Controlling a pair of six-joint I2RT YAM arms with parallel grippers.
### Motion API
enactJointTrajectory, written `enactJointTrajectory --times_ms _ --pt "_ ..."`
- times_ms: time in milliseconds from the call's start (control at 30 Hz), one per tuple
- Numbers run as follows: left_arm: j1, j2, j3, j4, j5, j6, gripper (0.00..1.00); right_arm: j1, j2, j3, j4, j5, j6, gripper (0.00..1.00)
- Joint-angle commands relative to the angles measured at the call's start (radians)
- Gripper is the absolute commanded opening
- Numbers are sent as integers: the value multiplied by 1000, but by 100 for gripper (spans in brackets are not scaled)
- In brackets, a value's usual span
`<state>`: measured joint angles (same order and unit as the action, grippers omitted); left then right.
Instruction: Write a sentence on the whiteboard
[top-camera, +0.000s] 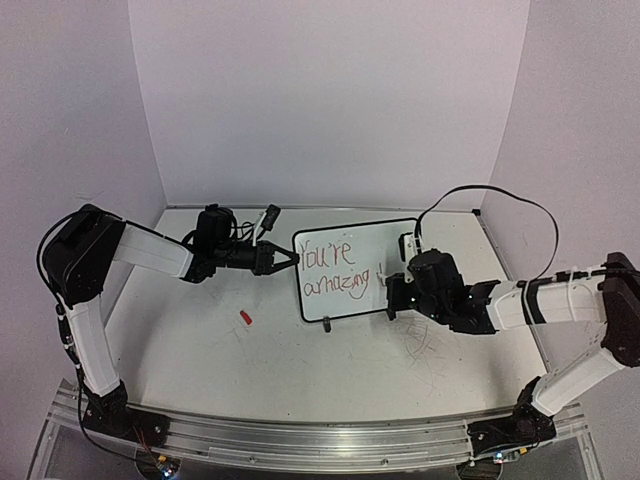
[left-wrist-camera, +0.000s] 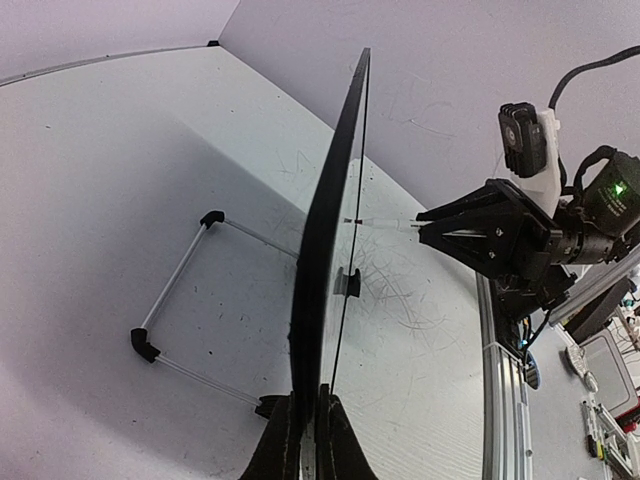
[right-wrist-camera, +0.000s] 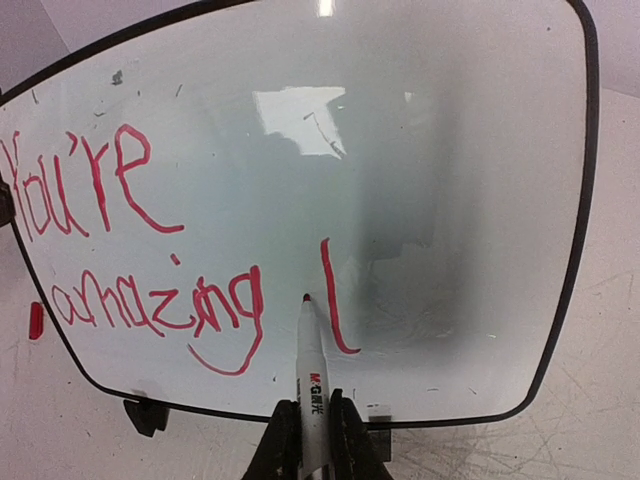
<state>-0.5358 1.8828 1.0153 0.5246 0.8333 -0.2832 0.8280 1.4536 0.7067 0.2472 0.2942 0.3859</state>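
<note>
One whiteboard (top-camera: 375, 245), landscape, facing right fingers (right-wrist-camera: 282, 445)

A small rectangular white board with thin black frame (top-camera: 375, 240) is being supported upright on the worktop (top-camera: 250, 370). Red handwritten marker words (right-wrist-camera: 150, 300), "You're amazing" and one hooked stroke, are being displayed on it in two lines.

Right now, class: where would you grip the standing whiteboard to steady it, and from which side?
Its thin left edge, from the left: the whiteboard stands upright, so that edge suits a pinch and leaves the face free for the marker. The left gripper grips there.
</note>
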Motion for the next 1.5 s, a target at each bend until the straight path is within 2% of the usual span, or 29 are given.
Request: enactJointTrajectory --times_ms 0,267,467,667,867,1467 --pt "-9 -22 17 -54 6 31 0 -1 20 46 30 29 -5 0" --pt "-9 -24 16 -55 6 32 0 0 37 70 -40 109 36 0" --pt "-9 -19 18 -55 6 32 0 0 -21 43 -79 185 68 0" --pt "-9 -20 21 -57 6 30 0 -6 -156 -59 31 36 2 0" --pt "-10 -14 22 -58 9 29 0 -41 -80 -17 -29 -10 -4 0" --pt "-10 -16 19 -58 8 33 0 -43 -15 33 -3 24 -9 0"
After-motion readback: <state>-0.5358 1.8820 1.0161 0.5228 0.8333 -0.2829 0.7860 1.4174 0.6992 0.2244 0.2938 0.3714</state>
